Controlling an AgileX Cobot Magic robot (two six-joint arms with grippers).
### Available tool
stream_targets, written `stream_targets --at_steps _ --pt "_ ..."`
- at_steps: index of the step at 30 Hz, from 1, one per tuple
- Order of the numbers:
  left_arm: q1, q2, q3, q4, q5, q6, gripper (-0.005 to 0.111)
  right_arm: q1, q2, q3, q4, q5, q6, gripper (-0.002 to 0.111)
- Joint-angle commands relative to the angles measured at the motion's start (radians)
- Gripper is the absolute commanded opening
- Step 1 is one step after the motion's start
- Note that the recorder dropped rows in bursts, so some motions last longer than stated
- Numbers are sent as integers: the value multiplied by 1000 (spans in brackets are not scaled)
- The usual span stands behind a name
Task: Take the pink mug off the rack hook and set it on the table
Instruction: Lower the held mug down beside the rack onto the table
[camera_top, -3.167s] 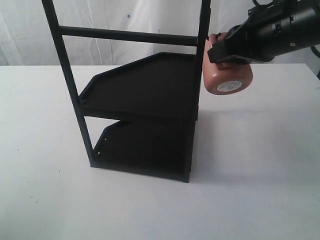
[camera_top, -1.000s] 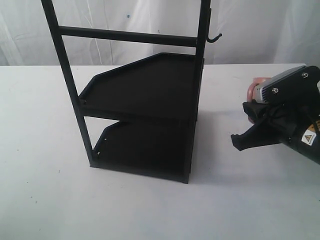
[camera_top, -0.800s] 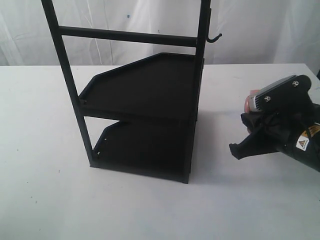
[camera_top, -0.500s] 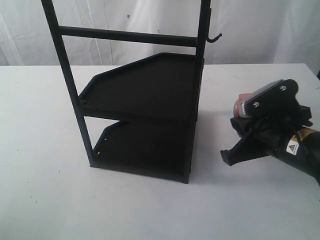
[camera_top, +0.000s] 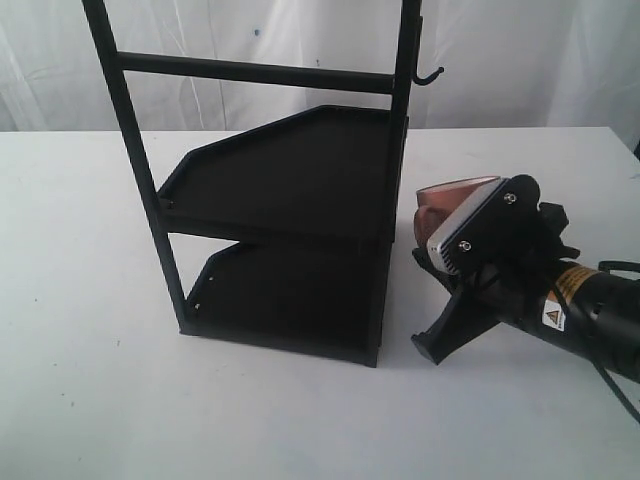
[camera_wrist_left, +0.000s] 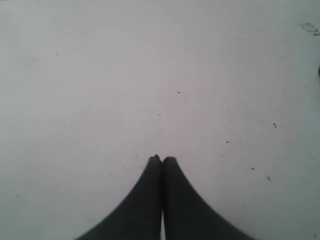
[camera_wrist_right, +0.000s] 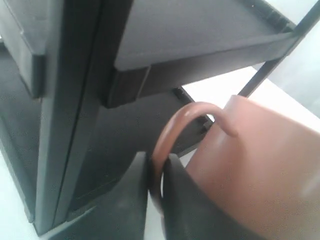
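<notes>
Right end effector (camera_wrist_right: 156, 161) clamped on pink mug (camera_wrist_right: 260, 165) handle, handle facing rack (camera_top: 290, 200), mug axis tilted

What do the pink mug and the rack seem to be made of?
The pink mug: probably ceramic, with a matte salmon finish; smooth wall, moulded loop handle, though plastic is possible. The rack: likely metal, painted matte black; thin straight posts, flat rimmed shelves.

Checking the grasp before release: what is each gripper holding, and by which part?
The right gripper pinches the pink mug by its handle; the left gripper holds nothing.
</notes>
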Motion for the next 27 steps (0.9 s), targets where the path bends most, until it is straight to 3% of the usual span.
stream_targets --at_steps 1,8,13,17,22,27 --pt "-3 -4 3 -3 -4 4 0 1 -1 -3 -11 -9 -3 0" --pt "-3 -4 3 -3 -4 4 0 1 -1 -3 -9 33 19 0" --pt "-3 -4 3 -3 -4 4 0 1 -1 1 -7 -38 269 0" --pt "-3 -4 3 -3 -4 4 0 1 12 12 -29 -87 261 0" --pt "-3 -4 3 -3 -4 4 0 1 89 77 -38 -322 251 0" --pt "-3 -4 3 -3 -4 4 0 1 147 104 -36 -447 81 0"
